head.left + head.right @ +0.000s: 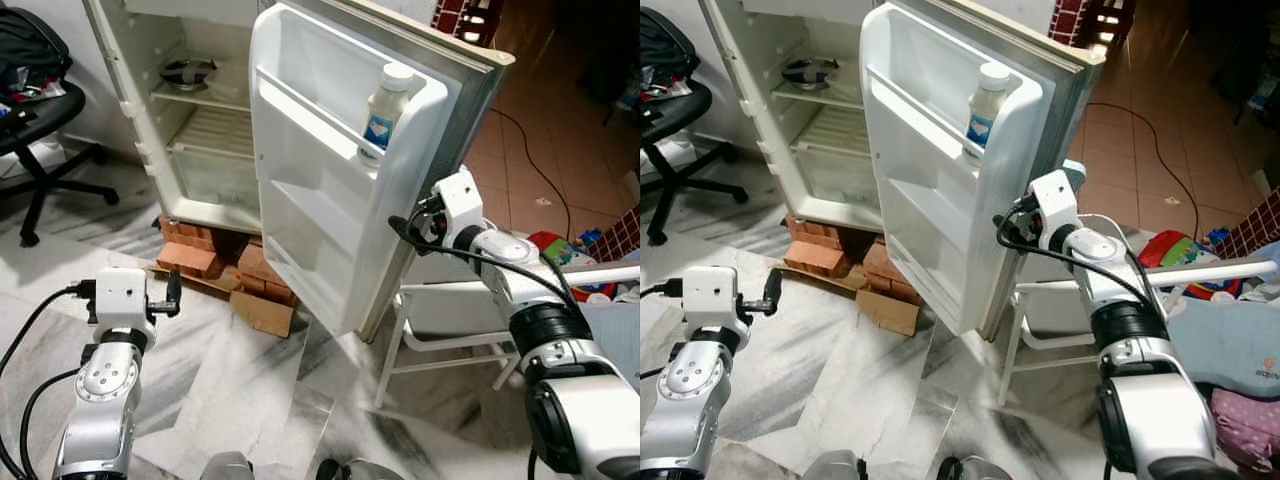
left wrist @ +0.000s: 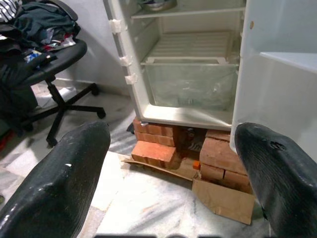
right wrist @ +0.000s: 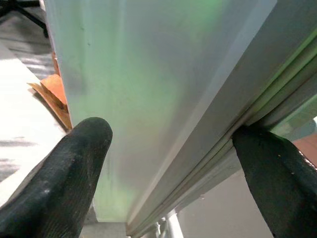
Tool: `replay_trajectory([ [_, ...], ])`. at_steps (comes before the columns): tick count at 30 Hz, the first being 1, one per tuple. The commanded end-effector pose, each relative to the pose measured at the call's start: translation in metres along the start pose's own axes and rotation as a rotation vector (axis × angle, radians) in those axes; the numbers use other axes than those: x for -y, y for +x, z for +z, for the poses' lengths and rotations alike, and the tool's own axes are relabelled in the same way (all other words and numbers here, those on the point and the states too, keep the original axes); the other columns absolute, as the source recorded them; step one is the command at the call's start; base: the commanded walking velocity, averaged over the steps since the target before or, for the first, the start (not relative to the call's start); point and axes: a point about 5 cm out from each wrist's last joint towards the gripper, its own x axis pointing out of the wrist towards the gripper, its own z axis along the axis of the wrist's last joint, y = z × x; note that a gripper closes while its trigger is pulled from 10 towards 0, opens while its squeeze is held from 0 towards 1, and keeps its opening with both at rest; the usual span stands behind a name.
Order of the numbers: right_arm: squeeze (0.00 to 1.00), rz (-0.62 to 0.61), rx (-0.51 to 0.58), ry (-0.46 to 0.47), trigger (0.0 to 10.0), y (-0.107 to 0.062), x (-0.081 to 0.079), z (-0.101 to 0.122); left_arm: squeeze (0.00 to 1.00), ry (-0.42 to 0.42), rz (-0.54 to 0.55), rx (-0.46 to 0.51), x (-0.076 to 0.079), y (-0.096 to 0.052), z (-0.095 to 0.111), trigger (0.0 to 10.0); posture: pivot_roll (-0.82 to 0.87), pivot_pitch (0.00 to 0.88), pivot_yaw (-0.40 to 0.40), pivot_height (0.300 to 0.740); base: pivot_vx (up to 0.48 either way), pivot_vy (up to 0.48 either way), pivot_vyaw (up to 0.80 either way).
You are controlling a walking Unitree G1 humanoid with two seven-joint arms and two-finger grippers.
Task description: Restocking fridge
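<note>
The white fridge (image 1: 200, 130) stands open with its door (image 1: 320, 210) swung out toward me. A white bottle with a blue label (image 1: 387, 108) stands upright in the door's upper shelf. My right gripper (image 3: 168, 163) is at the door's outer edge, about mid-height. It is open, with the edge between its fingers, and one finger (image 3: 277, 168) rests against the door seal. My left gripper (image 2: 168, 173) is low at the left, open and holding nothing. It points at the fridge's lower compartment and its clear drawer (image 2: 193, 84).
A metal bowl (image 1: 187, 72) sits on an upper fridge shelf. Red bricks (image 1: 190, 255) and cardboard (image 1: 262, 312) lie under the fridge. An office chair (image 1: 40, 120) piled with clothes stands at the left. A white plastic chair (image 1: 440, 320) is behind the door, with clutter (image 1: 560, 250) at the right.
</note>
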Motion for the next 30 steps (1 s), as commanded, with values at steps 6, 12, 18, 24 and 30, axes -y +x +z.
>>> replay_trajectory([
  [6,0.0,-0.157,0.188,-0.039,10.0,-0.009,0.034,0.057,0.0,0.016,-0.009,-0.005,0.0,0.001,0.001,10.0,0.19,0.022,-0.084,0.74,0.0,0.0,0.0],
  [12,0.0,0.083,0.094,-0.03,10.0,-0.018,0.018,0.033,0.0,0.016,-0.003,-0.008,-0.002,-0.001,-0.001,10.0,0.18,0.024,-0.088,0.74,0.0,0.0,0.0],
  [18,0.0,0.278,-0.109,-0.082,10.0,-0.049,0.006,-0.017,0.0,0.017,-0.007,-0.017,-0.001,-0.002,-0.003,10.0,0.16,0.024,-0.086,0.74,0.0,0.0,0.0],
  [24,0.0,0.018,-0.144,-0.077,10.0,-0.057,0.041,-0.011,0.0,0.02,-0.023,-0.018,0.001,0.002,-0.002,10.0,0.15,0.021,-0.072,0.74,0.0,0.0,0.0],
  [30,0.0,-0.201,-0.009,-0.037,10.0,-0.051,0.057,0.018,0.0,0.022,-0.026,-0.015,0.002,0.004,0.0,10.0,0.15,0.022,-0.068,0.74,0.0,0.0,0.0],
])
